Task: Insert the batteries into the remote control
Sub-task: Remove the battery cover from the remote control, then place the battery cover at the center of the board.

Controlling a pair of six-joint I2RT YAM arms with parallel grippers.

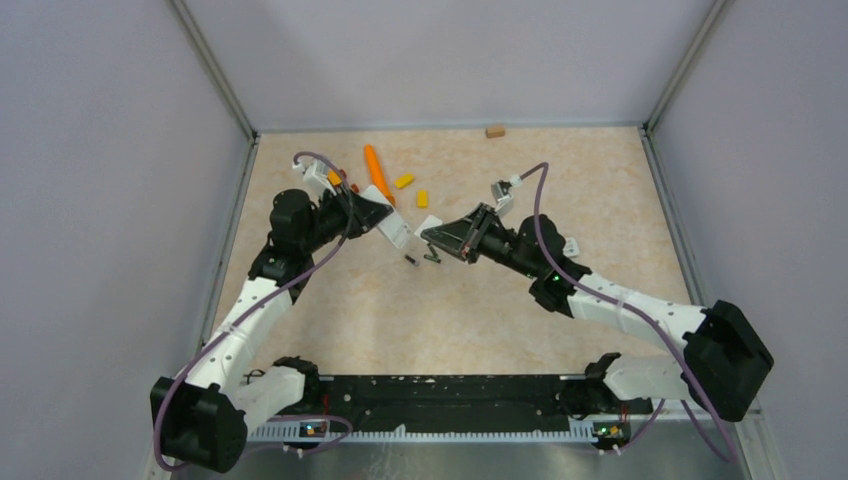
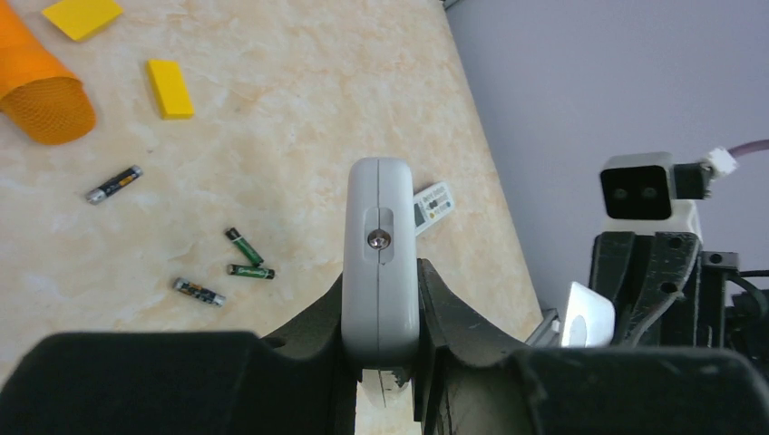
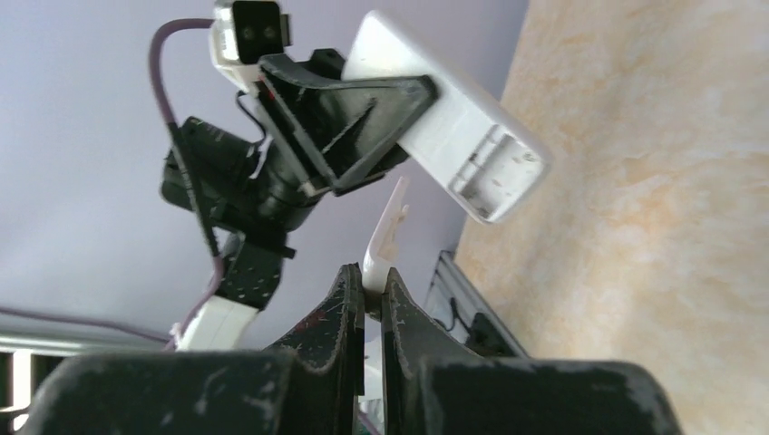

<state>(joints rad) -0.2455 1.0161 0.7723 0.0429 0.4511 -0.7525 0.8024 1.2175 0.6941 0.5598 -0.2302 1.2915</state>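
Observation:
My left gripper is shut on the white remote control, which sticks up edge-on between its fingers with a screw showing. In the right wrist view the remote shows its open, bare battery bay. My right gripper is shut on a thin white battery cover, held just below the remote. From above, the left gripper and the right gripper nearly meet over the table's middle. Several batteries lie loose on the table: one apart, three clustered, also visible from above.
An orange mesh-covered piece and two yellow blocks lie beyond the batteries. A small white keypad piece rests on the table beside the remote. A brown block sits by the back wall. Grey walls enclose the table.

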